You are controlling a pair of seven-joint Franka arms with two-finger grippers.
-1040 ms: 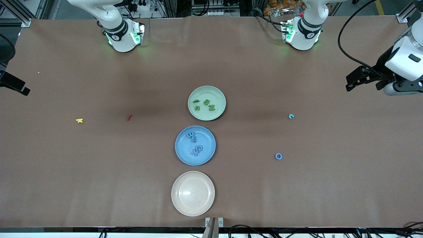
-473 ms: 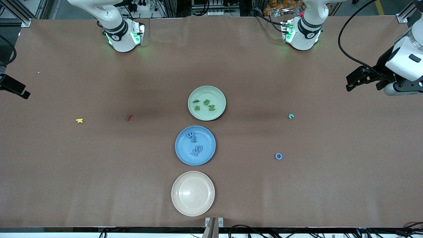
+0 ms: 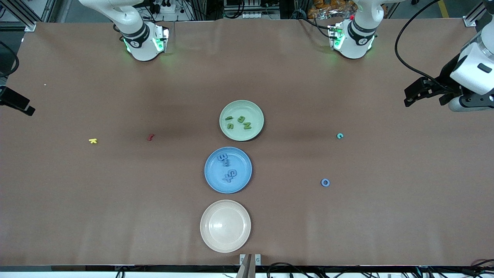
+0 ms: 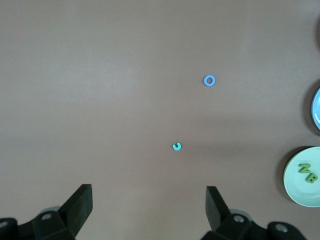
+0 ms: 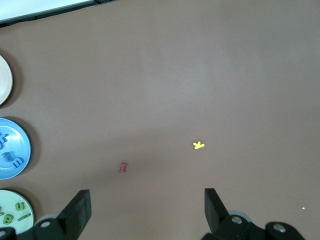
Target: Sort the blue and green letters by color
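Lying flat, green letters [image 3: 239, 122] and blue letters [image 3: 227, 167] point variously; both pincers wide.

Open left gripper [image 4: 149, 207] hangs over bare table near a teal letter [image 4: 176, 146].

High front camera faces the robots; both wrist cameras look down, sharing the plates [image 3: 241, 120]
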